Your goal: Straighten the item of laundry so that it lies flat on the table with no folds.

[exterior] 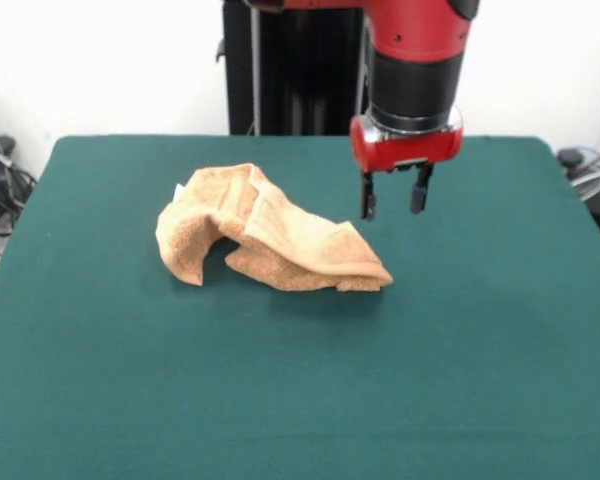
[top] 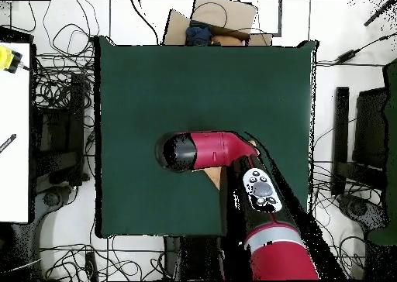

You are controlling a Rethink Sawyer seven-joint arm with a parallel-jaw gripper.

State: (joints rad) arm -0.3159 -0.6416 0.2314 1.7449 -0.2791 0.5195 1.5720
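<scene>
The light orange-tan towel (exterior: 265, 238) lies crumpled and folded over itself on the dark green table (exterior: 300, 380), a little left of centre in the front view. One part humps up at its left, and a folded point reaches toward the right. My gripper (exterior: 392, 203) hangs open and empty above the table, just right of and behind the towel's right end, not touching it. In the overhead view the red arm (top: 225, 151) covers nearly all of the towel; only small tan bits (top: 217, 174) show beside it. The gripper itself is hidden there.
The table (top: 155, 85) has wide green cloth on all sides of the towel. Cables and equipment lie on the floor around it. A cardboard box (top: 213, 19) sits beyond the table's far edge in the overhead view. The robot's black pedestal (exterior: 290, 70) stands behind the table.
</scene>
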